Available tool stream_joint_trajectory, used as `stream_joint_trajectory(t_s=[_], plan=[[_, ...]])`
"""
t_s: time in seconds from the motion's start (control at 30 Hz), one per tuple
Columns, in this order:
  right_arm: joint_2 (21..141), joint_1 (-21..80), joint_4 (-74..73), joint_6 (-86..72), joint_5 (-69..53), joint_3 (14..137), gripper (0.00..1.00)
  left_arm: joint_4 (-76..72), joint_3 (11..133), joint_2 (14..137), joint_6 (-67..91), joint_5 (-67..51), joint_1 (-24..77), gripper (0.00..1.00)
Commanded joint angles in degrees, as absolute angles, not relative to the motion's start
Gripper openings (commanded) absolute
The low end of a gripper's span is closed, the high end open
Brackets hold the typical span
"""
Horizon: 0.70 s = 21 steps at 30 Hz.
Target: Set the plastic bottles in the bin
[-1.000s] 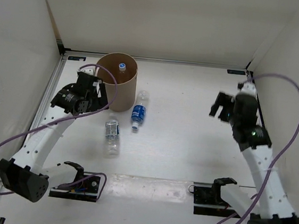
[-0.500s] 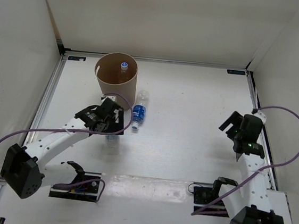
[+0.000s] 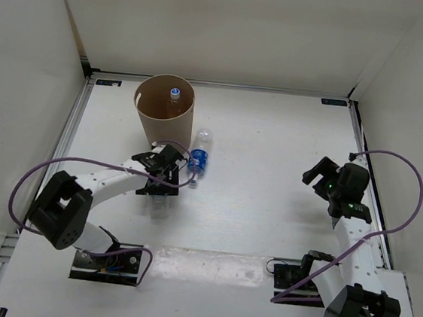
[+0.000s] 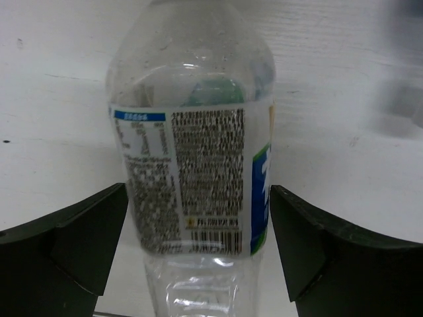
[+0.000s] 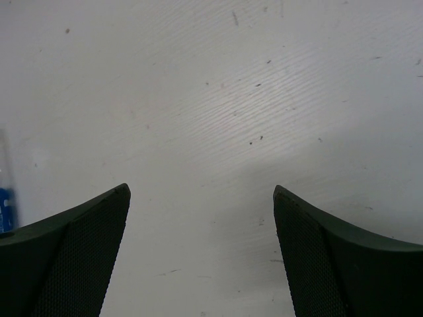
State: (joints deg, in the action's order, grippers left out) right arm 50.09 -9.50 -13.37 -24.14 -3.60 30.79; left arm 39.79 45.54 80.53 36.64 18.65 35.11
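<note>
My left gripper (image 4: pixel 198 191), jaws wide, straddles a clear bottle (image 4: pixel 198 148) lying on the table (image 4: pixel 344 79), centre-left in the top view. A blue bottle (image 3: pixel 196 159) lies just beside it. The bin (image 3: pixel 161 132), upper left, holds a third bottle (image 3: pixel 174 94). My right gripper (image 5: pixel 198 191) is wide open, at right.

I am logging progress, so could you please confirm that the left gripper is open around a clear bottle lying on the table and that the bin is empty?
Not quite: the bin is not empty. The top external view shows one bottle inside it, cap upward. The rest holds: the left gripper is open around a clear bottle lying on the table.
</note>
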Motion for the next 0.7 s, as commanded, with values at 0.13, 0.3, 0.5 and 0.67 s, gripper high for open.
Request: stream_joint_trajectory(t_s=[0.13,0.3,0.5,0.67], plan=[[50.9,-4.4,-11.7,-23.1,2.6,35.1,0.90,40.0,47.5,79.6,38.7,21.1,37.9,0.78],[50.9,-4.5,-11.7,-23.1,2.5,35.0,0.90,48.9,54.0,69.9,39.5,28.1,41.3,0.57],[51.0,-4.3,-11.6,-23.2,2.6,35.2,0.90,59.8,68.2,57.5,37.1,36.9,46.4,0.55],[51.2,-3.3,-11.7,-22.9,3.6,35.4,0.90,60.0,75.2,51.6,30.2,44.8,47.4,0.54]])
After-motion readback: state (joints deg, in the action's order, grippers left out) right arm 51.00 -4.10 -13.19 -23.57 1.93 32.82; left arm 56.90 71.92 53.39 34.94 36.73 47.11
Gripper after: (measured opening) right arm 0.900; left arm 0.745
